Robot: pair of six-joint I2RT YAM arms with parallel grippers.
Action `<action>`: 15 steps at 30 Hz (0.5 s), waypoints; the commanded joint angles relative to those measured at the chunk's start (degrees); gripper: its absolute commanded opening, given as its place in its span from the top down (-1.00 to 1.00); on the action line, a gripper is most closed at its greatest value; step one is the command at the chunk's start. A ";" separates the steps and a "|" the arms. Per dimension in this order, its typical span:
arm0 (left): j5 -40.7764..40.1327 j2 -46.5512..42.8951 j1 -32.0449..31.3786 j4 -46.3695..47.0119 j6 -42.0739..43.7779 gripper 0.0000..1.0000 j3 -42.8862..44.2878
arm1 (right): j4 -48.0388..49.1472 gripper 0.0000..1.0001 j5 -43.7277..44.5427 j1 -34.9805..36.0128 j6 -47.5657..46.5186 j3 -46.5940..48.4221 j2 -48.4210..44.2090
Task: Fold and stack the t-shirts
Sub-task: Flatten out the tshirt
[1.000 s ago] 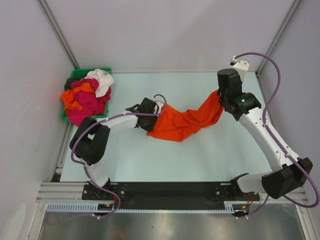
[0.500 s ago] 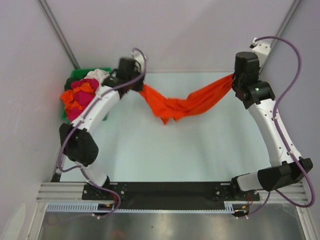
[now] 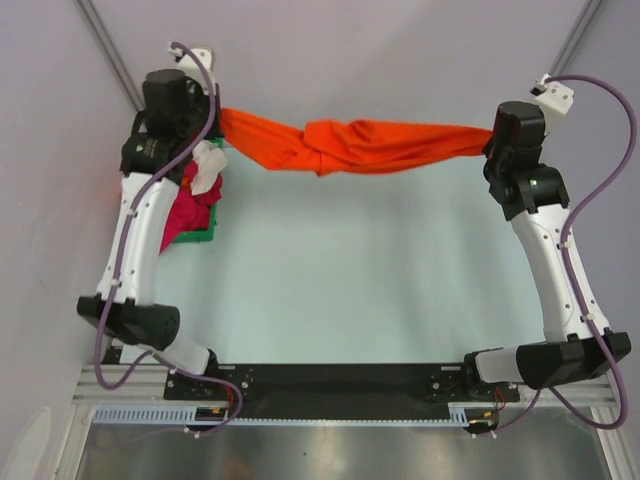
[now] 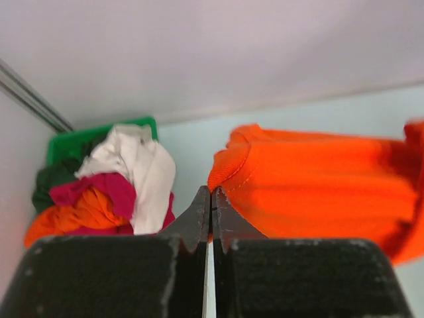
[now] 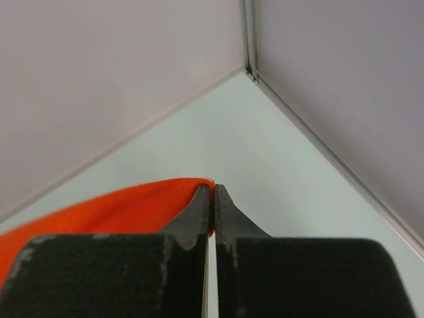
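A bright orange t-shirt hangs stretched and twisted in the air between both arms, high over the back of the table. My left gripper is shut on its left end, whose hemmed edge bulges right of the black fingers. My right gripper is shut on the right end, with orange cloth pinched at the fingertips. More t-shirts in white, magenta and orange lie heaped in the bin.
A green bin stands at the back left, partly hidden under my left arm. Grey walls close the back and both sides. The pale table lies below the shirt.
Both arms have risen and swung apart. The orange shirt has gone from sagging low to hanging taut between the grippers. The left gripper closed on it.
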 commanded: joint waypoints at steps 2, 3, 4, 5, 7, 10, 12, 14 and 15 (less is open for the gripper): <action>0.01 2.71 4.53 -1.50 -1.68 1.00 5.56 | 3.00 1.00 0.78 -0.44 0.79 -2.21 -3.46; -0.85 2.78 4.98 -1.04 -1.69 1.00 8.90 | 5.19 1.00 0.95 -0.44 -0.19 -1.17 -4.60; -1.12 3.57 4.99 -1.12 -0.30 1.00 12.77 | 7.91 1.00 1.22 -0.18 -1.16 0.32 -5.49; -1.21 4.53 4.99 -2.60 0.15 0.99 16.63 | 8.38 1.00 1.74 0.09 -2.64 1.73 -5.76; -0.95 5.42 4.99 -3.14 0.51 1.00 20.81 | 8.21 1.00 2.19 0.97 -3.80 4.37 -5.32; 2.28 5.85 4.90 -5.06 -0.63 1.00 9.15 | 1.92 1.00 -0.53 0.53 -1.70 3.42 -3.04; 2.65 7.35 4.37 -8.40 -0.89 1.00 -0.26 | -2.59 1.00 -2.81 0.09 1.36 2.02 0.55; 2.74 8.23 4.37 -7.89 -1.25 1.00 -8.59 | -5.50 1.00 -3.87 -0.44 2.61 -2.11 2.84; 2.65 8.06 4.37 -6.76 -1.07 1.00 -10.73 | -4.90 1.00 -4.75 -0.44 2.96 -3.60 3.29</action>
